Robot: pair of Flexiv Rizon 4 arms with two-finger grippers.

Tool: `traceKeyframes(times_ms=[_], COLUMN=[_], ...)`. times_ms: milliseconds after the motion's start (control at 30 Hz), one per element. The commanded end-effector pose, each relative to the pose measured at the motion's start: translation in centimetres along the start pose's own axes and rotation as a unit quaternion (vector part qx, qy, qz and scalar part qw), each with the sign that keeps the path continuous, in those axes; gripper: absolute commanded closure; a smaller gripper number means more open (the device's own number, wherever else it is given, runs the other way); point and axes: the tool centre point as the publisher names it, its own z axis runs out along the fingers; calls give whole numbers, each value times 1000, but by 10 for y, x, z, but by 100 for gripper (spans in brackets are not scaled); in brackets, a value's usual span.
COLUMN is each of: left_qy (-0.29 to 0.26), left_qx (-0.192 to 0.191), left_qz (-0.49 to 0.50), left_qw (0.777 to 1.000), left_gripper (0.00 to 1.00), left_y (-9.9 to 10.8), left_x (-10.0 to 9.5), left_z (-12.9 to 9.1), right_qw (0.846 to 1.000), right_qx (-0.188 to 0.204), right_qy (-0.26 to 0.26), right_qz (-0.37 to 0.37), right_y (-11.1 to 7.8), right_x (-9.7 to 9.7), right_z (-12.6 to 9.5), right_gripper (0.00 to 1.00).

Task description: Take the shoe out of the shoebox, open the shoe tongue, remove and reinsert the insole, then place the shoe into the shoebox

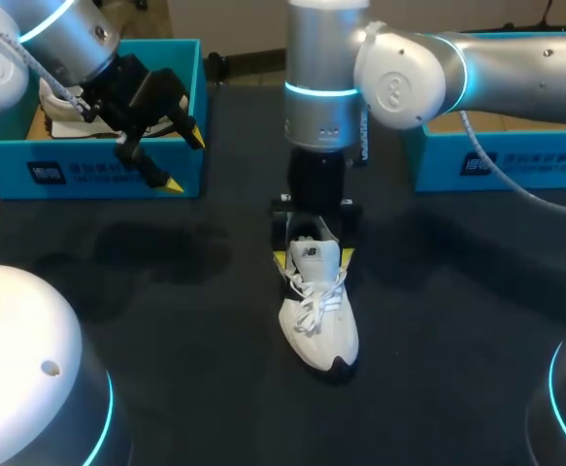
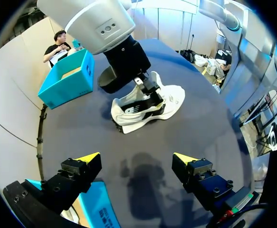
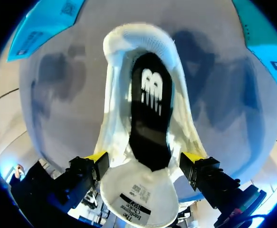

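Note:
A white laced shoe [image 1: 318, 316] stands upright on the black table's middle, toe toward the front. My right gripper [image 1: 314, 258] points down at a tilt over its heel end, open, one yellow tip on each side of the collar. In the right wrist view the shoe [image 3: 143, 47] lies between the fingers of the right gripper [image 3: 144, 159]. The black insole [image 3: 150, 109] sits inside it, and the white tongue [image 3: 138, 190] lies nearest the gripper. My left gripper [image 1: 185, 162] hangs open and empty at the front right corner of the left blue shoebox [image 1: 88, 175]. From the left gripper [image 2: 137, 161] the shoe [image 2: 169, 102] lies well ahead.
The left box holds something white [image 1: 59, 112] inside. A second blue box [image 1: 496, 160] stands at the back right, and the left wrist view shows this second box [image 2: 64, 78] beyond the shoe. White arm bases [image 1: 20, 369] fill the front corners.

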Motion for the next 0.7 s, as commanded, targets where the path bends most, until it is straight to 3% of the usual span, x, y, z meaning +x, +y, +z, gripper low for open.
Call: traceKeyframes(times_ms=[33,333,700], left_qy=[-1,-1,-1], left_qx=[-1,-1,-1], left_qz=[0,0,0], left_qw=[1000,1000,1000], left_gripper=[0,0,0], left_y=[0,0,0], left_x=[1,1,1], left_z=[0,0,0], right_qw=[1000,999,996], right_qx=[-5,1,-36], right_qy=[-19,-26,-53], right_qz=[10,25,56], right_y=[-10,-20,-42], right_x=[5,8,8], right_z=[-12,-23,-45], right_gripper=[0,0,0])
